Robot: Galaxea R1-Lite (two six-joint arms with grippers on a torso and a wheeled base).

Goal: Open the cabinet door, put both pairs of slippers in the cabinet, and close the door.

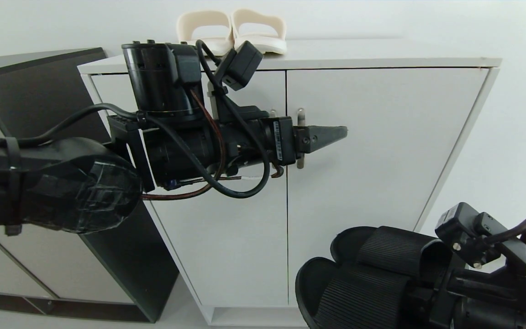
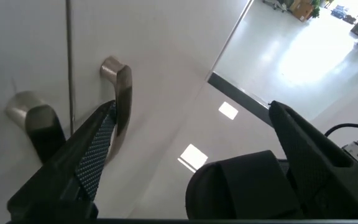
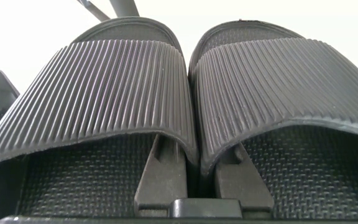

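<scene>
The white cabinet (image 1: 381, 151) stands with both doors shut. My left gripper (image 1: 336, 133) hangs level in front of the right door's metal handle (image 1: 300, 114). In the left wrist view this gripper (image 2: 191, 112) is open, one finger (image 2: 89, 158) lying right beside the handle (image 2: 122, 93), the other wide apart from it. A cream pair of slippers (image 1: 232, 31) rests on the cabinet top. My right gripper (image 3: 197, 183) is shut on the black ribbed pair of slippers (image 3: 185, 93), pinching their inner walls together, low in front of the right door (image 1: 368, 278).
A dark panel-fronted unit (image 1: 39, 82) stands against the cabinet's left side. The left door's handle (image 2: 33, 118) sits just across the door seam. Pale floor (image 2: 291, 56) opens out to the cabinet's right.
</scene>
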